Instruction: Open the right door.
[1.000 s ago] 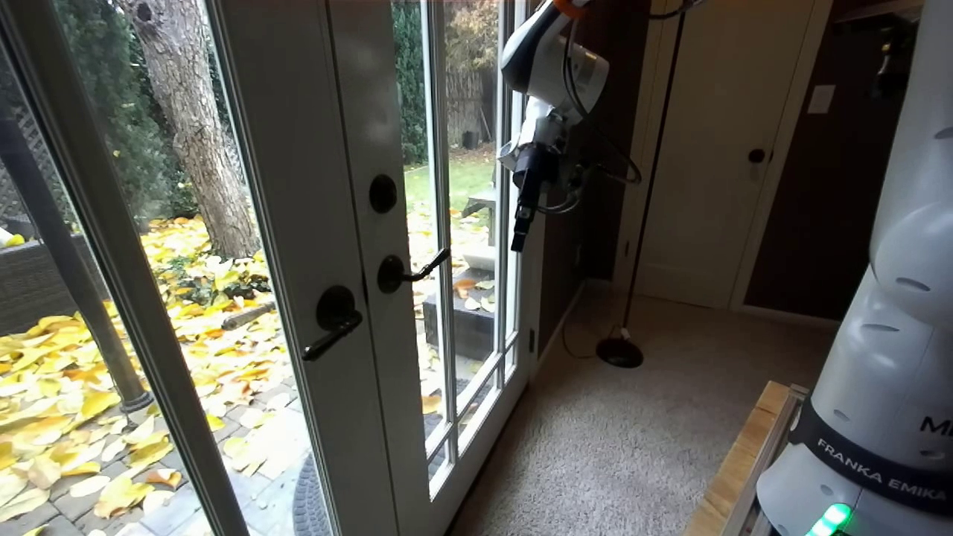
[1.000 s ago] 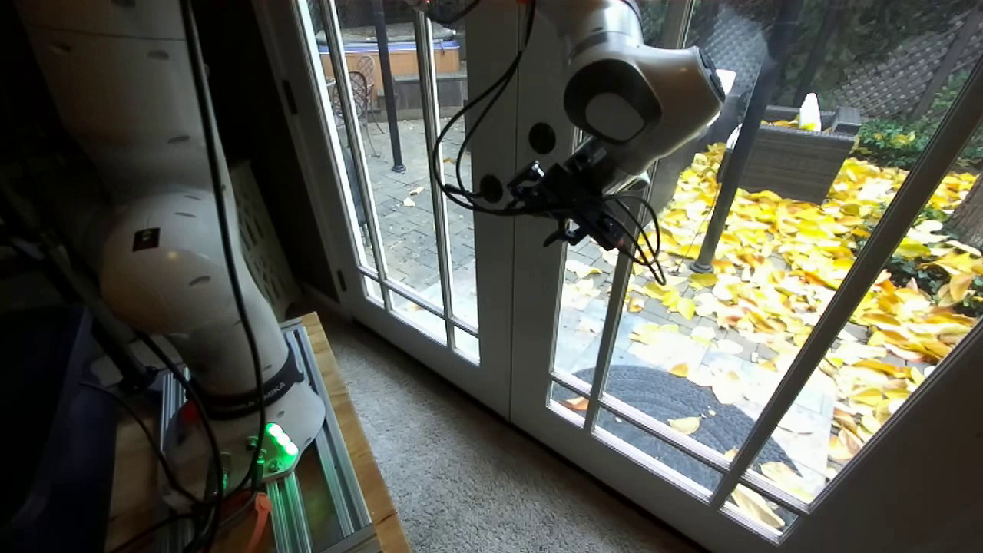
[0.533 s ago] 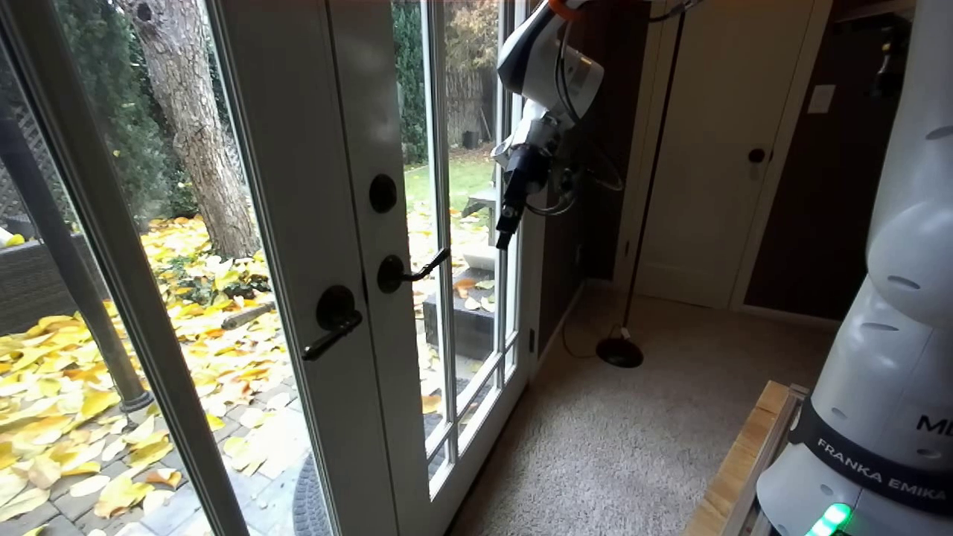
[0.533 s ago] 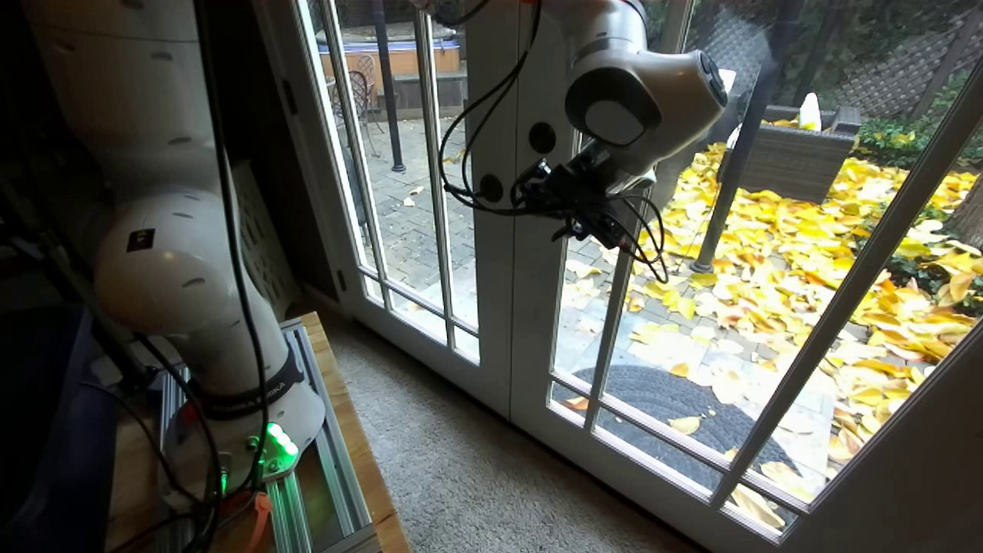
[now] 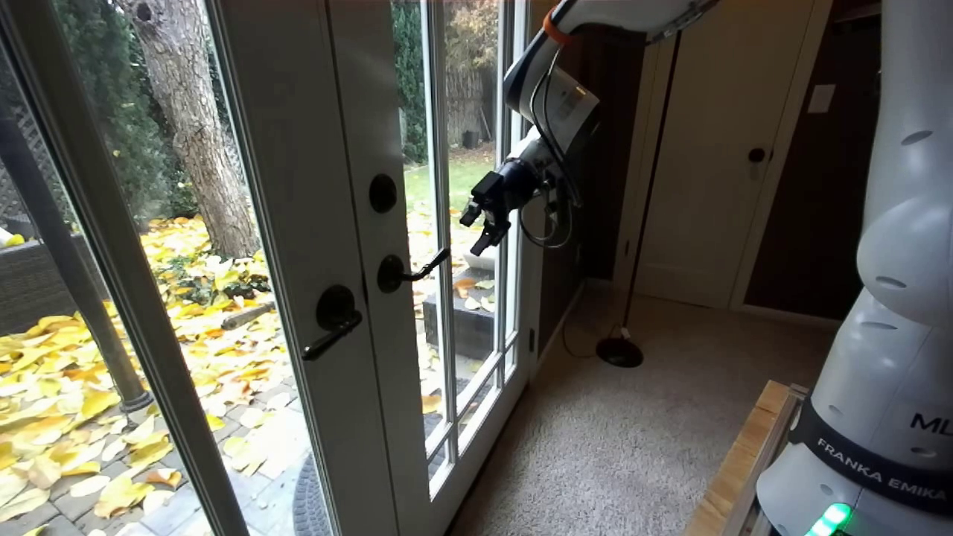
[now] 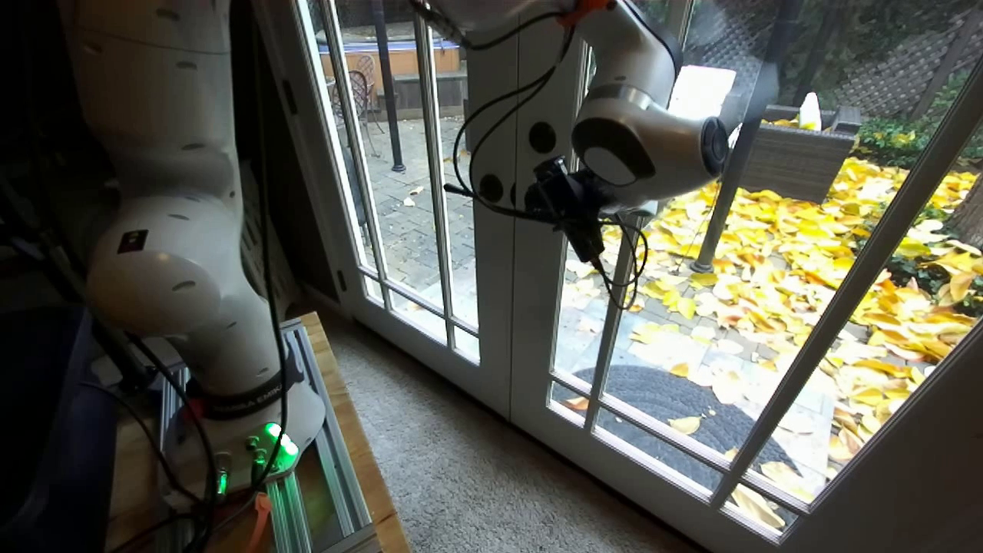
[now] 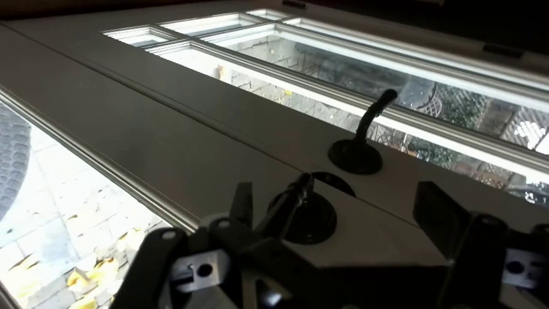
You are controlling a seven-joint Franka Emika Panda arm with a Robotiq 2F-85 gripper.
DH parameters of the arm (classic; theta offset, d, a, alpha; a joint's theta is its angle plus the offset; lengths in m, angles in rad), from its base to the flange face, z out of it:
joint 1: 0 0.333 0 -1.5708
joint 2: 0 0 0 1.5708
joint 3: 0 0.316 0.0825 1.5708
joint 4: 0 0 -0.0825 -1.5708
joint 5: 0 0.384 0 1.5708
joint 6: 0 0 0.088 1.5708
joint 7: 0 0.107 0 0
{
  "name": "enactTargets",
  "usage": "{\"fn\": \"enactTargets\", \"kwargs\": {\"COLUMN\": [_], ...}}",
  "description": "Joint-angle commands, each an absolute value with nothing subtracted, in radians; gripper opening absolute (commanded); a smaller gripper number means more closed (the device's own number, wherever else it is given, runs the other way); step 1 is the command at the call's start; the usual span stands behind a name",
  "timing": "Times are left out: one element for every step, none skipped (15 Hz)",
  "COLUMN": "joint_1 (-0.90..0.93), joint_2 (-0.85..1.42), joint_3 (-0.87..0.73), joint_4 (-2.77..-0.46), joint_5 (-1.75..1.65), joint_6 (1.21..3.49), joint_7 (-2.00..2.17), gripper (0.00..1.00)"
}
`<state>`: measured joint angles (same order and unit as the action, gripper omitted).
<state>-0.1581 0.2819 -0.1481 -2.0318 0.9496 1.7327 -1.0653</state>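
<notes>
Indoors, the gripper (image 5: pixel 474 233) is hovering near the black lever (image 5: pixel 426 270) of the right door (image 5: pixel 447 327), fingers (image 7: pixel 438 214) spread wide apart. In both ext. views, that white-framed glass door is standing shut next to the left door (image 5: pixel 298 193). A round deadbolt (image 5: pixel 383 193) is sitting above the lever. The wrist view is showing the same lever btwn the fingers, partly hidden. In an ext. view, the arm (image 6: pixel 676 142) is hanging in front of the right door; yellow leaves (image 6: pixel 768 230) & a mat (image 6: pixel 645 388) are lying outside.

The gripper (image 5: pixel 474 234) has turned, fingers (image 5: pixel 484 243) now visibly apart, and come nearer the right door's (image 5: pixel 447 327) lever handle (image 5: pixel 427 269).
</notes>
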Motion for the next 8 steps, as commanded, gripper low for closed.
{"fn": "enactTargets", "kwargs": {"joint_1": [-0.189,-0.191,-0.190,-0.189,-0.190,-0.190,-0.189,-0.189], "joint_2": [0.359,0.375,0.389,0.407,0.422,0.436,0.449,0.462], "joint_3": [-0.130,-0.129,-0.129,-0.128,-0.128,-0.127,-0.126,-0.124], "joint_4": [-1.987,-1.984,-1.980,-1.974,-1.968,-1.963,-1.959,-1.952], "joint_5": [1.070,1.096,1.113,1.130,1.145,1.159,1.172,1.186], "joint_6": [1.723,1.726,1.729,1.731,1.729,1.730,1.736,1.734], "joint_7": [-0.987,-0.973,-0.958,-0.944,-0.931,-0.920,-0.912,-0.901], "gripper": [0.92,0.85,0.81,0.71,0.60,0.55,0.50,0.44]}}
